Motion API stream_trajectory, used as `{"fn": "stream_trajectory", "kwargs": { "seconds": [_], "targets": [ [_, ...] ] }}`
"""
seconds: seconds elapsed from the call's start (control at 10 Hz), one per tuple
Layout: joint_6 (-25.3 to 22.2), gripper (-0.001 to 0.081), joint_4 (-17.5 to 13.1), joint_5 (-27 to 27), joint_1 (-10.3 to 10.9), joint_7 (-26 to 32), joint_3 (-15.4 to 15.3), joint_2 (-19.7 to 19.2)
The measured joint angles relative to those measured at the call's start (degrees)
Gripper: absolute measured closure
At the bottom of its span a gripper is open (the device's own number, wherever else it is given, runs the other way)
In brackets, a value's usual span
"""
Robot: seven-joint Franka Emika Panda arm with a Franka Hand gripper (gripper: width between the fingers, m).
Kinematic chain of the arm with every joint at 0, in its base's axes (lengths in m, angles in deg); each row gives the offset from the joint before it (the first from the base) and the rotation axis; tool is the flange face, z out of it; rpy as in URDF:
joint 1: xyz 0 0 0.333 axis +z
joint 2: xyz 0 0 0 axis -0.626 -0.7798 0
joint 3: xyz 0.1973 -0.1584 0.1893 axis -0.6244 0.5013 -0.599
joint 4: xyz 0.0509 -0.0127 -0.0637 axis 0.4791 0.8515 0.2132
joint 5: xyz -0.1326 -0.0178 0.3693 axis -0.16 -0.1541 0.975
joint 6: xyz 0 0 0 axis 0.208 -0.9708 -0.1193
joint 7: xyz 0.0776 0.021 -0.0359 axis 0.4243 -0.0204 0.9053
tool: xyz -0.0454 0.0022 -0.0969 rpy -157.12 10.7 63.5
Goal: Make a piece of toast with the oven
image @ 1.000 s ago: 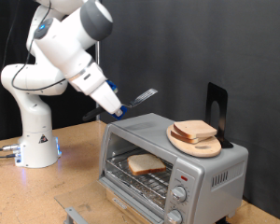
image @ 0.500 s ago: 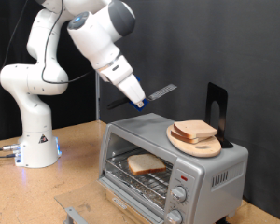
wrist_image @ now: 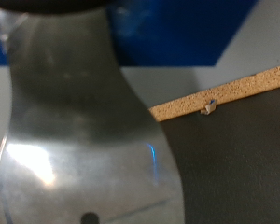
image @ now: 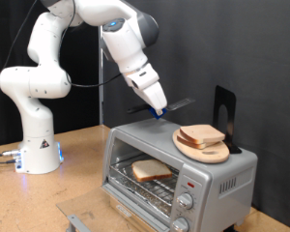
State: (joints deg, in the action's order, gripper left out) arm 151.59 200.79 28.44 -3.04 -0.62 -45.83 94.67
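Dark curtain behind, wooden bench (image: 82,150) under the oven (image: 179,164). The gripper (image: 160,109) is clamped on a metal spatula (image: 178,102) – blade filling the wrist view – hovering just above the oven's top, beside the plate of stacked bread (image: 202,140). The piece of toast (image: 151,171) sits below the gripper, inside on the wire rack w/ door open. Judgement: keep the blade level & clear of the plate.

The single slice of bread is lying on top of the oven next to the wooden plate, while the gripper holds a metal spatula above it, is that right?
Not quite. The exterior view shows the single slice of bread lying inside the oven on its wire rack, not on top. The wooden plate with stacked slices does sit on top, and the gripper does hold the metal spatula above it.
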Motion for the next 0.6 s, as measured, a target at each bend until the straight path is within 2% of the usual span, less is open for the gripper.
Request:
{"fn": "stream_trajectory", "kwargs": {
  "seconds": [0.2,0.6],
  "targets": [
    [1.1,0.0413,1.1,0.0,-0.1,-1.4,-1.5,0.3],
    [0.9,0.0413,3.5,0.1,-0.7,-0.8,1.2,0.2]
  ]
}}
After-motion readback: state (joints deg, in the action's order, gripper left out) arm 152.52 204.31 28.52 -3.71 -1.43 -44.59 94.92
